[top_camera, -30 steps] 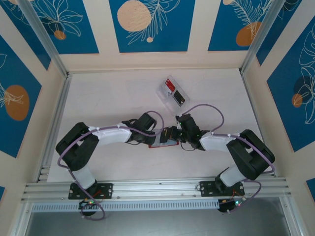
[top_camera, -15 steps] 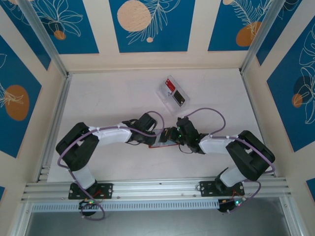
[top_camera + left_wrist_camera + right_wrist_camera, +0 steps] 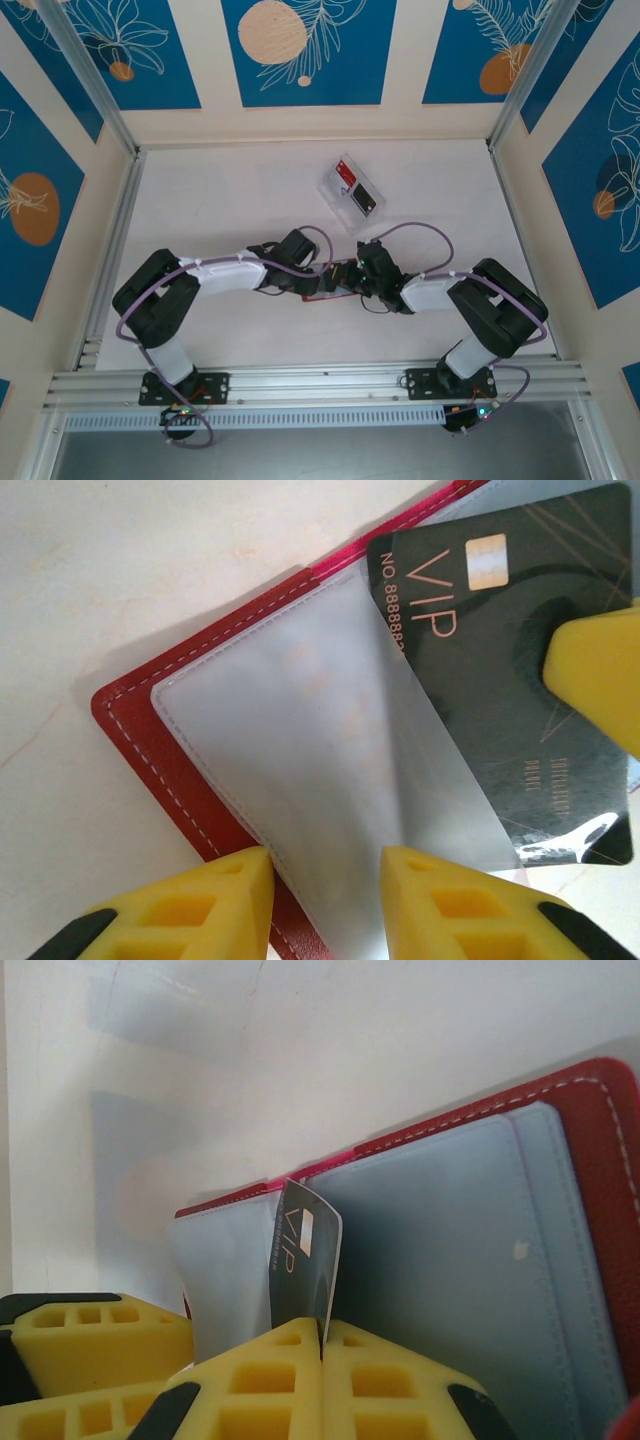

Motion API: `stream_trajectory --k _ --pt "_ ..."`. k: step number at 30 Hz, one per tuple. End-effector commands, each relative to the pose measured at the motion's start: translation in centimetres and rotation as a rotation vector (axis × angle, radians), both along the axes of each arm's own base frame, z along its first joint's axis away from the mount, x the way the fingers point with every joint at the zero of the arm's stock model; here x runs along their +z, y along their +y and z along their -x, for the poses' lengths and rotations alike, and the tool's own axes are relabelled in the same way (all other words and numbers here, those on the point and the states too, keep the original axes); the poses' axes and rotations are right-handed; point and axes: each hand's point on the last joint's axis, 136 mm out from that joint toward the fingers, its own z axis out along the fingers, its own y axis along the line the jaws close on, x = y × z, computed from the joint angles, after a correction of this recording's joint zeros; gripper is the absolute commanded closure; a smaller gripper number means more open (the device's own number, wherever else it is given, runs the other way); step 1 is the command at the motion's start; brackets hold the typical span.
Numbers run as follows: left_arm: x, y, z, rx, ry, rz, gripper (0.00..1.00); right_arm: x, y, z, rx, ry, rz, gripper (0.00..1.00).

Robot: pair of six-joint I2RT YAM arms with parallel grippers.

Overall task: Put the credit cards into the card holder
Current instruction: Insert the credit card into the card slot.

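Observation:
The red card holder (image 3: 125, 735) lies open on the table, grey pockets up, between the two grippers (image 3: 322, 295). My right gripper (image 3: 321, 1325) is shut on a black VIP credit card (image 3: 300, 1260), its far edge at the holder's middle fold beside a lifted grey pocket flap (image 3: 215, 1290). The left wrist view has that card (image 3: 500, 660) partly under the pocket sheet. My left gripper (image 3: 325, 865) stands open over the holder's near edge, the grey flap running between its fingers. A red card (image 3: 346, 172) and a black card (image 3: 366, 200) lie in the clear tray.
The clear plastic tray (image 3: 335, 190) sits on the table just beyond the grippers. Both arms meet near the table's middle, fingertips close together. Aluminium rails run along the left, right and near edges.
My right gripper has stayed over the holder with the black card. The left gripper's jaws have widened.

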Motion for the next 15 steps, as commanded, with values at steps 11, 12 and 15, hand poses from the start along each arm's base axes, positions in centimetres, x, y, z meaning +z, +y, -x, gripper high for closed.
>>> stream_trajectory --k 11,12,15 --pt "0.1 1.3 -0.1 0.047 0.063 0.056 0.68 -4.2 -1.6 3.3 0.140 0.188 0.116 1.00" --pt "-0.1 1.3 -0.1 0.047 0.068 0.057 0.69 -4.2 -1.7 3.3 0.147 0.191 0.117 1.00" --pt "-0.6 1.1 -0.2 0.050 0.076 0.056 0.71 -4.2 -1.7 3.3 0.173 0.197 0.116 1.00"
